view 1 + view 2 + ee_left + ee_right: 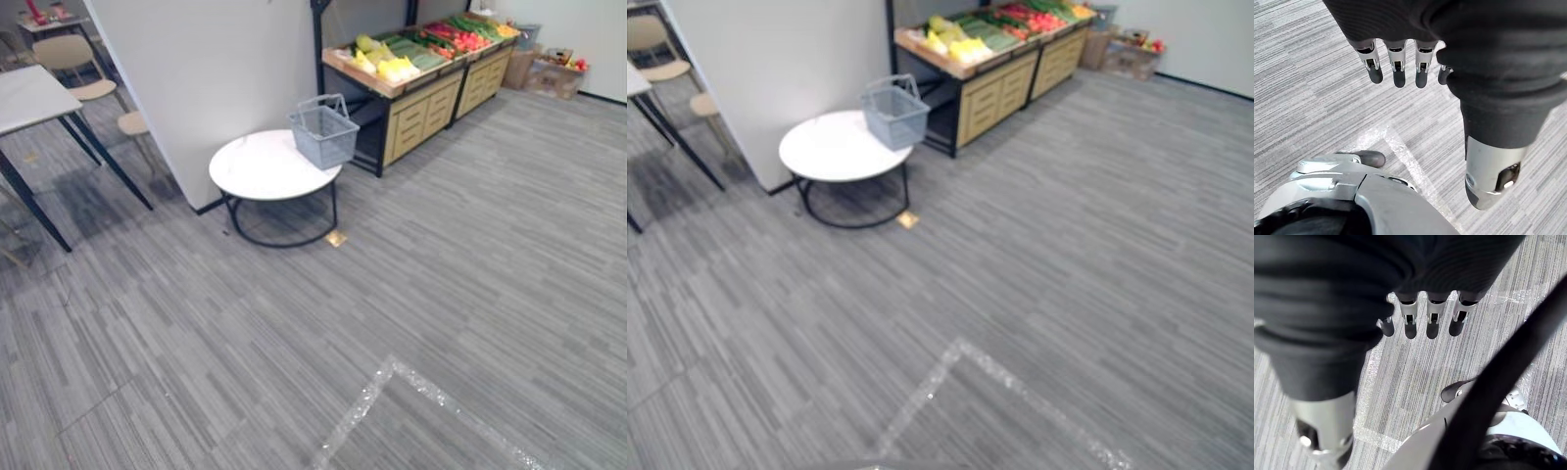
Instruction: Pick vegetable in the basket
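Both hang released and empty above the carpet: left robot hand, right robot hand.

Soft, even light fills the room, bright enough everywhere. The round white table is the brightest patch and lays a faint shadow on the grey carpet right beneath, so light comes from above. The floor tape glints. On my left hand the silver thumb carries a small highlight.

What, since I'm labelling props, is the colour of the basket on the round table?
The basket is grey-blue all over; clearest in the left eye view.
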`<state>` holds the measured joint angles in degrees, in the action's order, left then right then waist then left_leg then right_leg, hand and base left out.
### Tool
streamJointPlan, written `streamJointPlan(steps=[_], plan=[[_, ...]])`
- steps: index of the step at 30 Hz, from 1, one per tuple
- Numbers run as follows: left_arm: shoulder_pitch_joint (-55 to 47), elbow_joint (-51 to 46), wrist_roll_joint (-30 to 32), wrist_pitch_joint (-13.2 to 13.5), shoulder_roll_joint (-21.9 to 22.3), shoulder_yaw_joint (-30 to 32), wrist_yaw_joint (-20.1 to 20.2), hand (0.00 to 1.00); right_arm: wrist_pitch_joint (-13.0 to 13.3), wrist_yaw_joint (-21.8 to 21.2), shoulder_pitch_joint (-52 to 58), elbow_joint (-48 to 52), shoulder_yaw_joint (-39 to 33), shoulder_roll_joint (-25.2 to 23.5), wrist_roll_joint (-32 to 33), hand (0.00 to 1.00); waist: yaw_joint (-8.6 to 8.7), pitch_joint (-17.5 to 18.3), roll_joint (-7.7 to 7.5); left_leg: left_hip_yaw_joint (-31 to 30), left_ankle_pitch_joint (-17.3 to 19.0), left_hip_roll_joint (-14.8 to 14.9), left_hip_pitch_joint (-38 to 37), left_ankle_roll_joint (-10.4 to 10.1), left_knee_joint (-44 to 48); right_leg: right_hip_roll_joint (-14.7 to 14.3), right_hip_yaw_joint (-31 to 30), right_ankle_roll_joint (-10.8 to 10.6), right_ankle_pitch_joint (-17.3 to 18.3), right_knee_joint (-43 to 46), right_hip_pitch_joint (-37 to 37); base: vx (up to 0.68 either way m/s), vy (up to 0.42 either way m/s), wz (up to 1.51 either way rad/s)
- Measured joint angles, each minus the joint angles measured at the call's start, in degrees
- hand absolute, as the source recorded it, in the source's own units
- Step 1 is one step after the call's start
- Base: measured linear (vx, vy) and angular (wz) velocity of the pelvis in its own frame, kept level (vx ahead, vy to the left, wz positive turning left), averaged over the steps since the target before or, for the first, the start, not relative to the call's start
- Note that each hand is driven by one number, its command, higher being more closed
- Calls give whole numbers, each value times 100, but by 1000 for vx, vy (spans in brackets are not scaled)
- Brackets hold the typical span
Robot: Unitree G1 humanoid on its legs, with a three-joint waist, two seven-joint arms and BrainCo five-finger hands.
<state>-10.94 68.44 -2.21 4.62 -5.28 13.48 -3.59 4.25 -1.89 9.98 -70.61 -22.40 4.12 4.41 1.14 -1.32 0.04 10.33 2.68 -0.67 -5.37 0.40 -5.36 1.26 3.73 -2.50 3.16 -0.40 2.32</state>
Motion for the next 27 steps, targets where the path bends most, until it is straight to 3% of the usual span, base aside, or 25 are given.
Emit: streamJointPlan(steps=[13, 19, 27], plan=[[47, 2, 28, 27, -4, -45, -70, 0, 15, 13, -137, 1, -179, -36, -3, 0, 18, -100, -17, 116, 30, 47, -112, -54, -37, -33, 28, -5, 4, -59, 94, -28, -20, -3], [57, 0, 70, 38, -82, -392, -65, 0, 121, 10, -117, 8, -33, -17, -5, 0, 26, -131, -59, 177, 35, 47, -106, -61, -42, -39, -31, -25, -10, -137, 97, -34, -15, -5], [70, 4, 78, 38, -92, -405, -35, 0, 122, -12, -120, -6, -85, -22, 5, 0, 26, -92, -8, 215, 41, 47, -108, -68, -43, -46, -52, -39, -26, -169, 104, 34, -17, -1]])
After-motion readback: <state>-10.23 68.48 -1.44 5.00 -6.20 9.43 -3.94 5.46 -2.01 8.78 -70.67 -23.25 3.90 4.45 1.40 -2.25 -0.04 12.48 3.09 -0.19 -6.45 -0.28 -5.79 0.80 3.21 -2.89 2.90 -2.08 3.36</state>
